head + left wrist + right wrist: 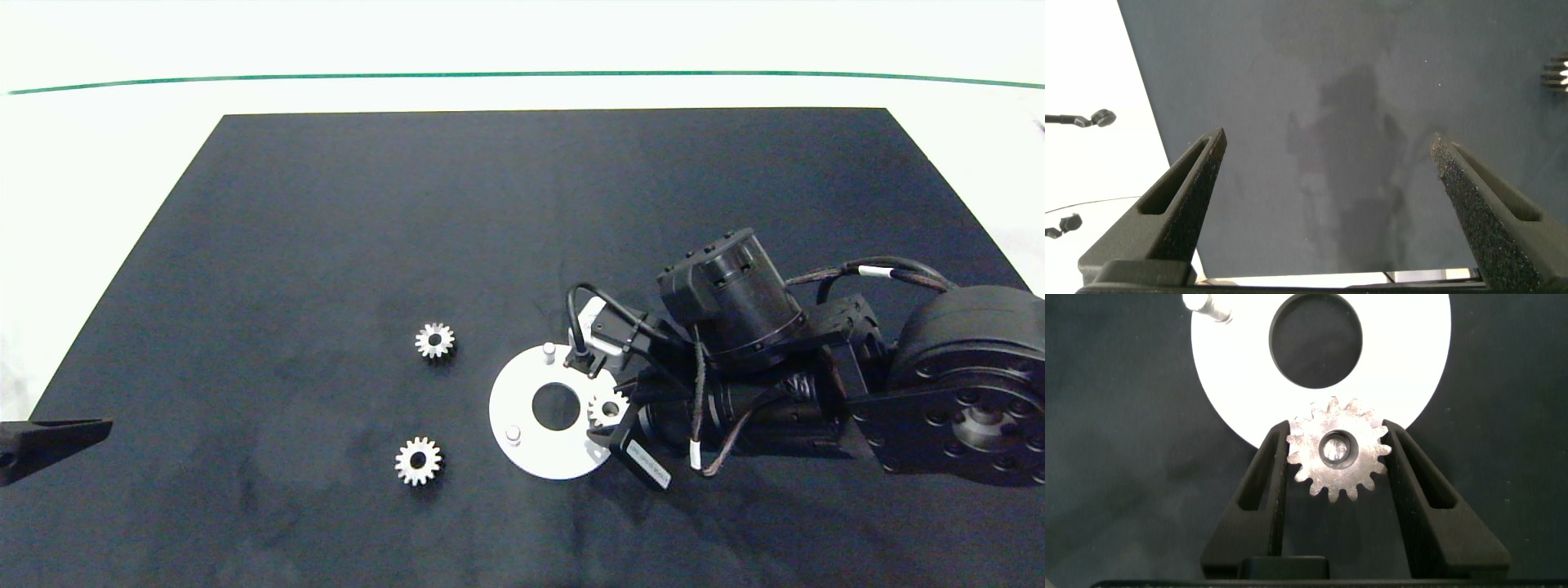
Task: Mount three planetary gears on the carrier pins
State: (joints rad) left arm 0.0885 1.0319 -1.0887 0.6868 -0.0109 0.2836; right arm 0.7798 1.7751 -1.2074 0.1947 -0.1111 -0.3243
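My right gripper (pixel 1337 434) is shut on a silvery planetary gear (pixel 1337 449), holding it flat at the white disc's (pixel 1233 376) rim. A pale round top shows inside its bore, likely a carrier pin. In the head view this gear (pixel 607 407) sits on the disc's (pixel 522 408) right side. Two bare carrier pins (pixel 549 352) (pixel 513 433) stand on the disc. Two more gears lie loose on the mat left of the disc, one farther back (pixel 434 340) and one nearer (pixel 418 461). My left gripper (pixel 1327 139) is open and holds nothing, parked at the mat's left edge (pixel 53 437).
A black mat (pixel 326 245) covers the white table. The right arm's bulk (pixel 816 376) fills the mat's right side beside the disc. A gear's edge (pixel 1556 72) shows at the side of the left wrist view.
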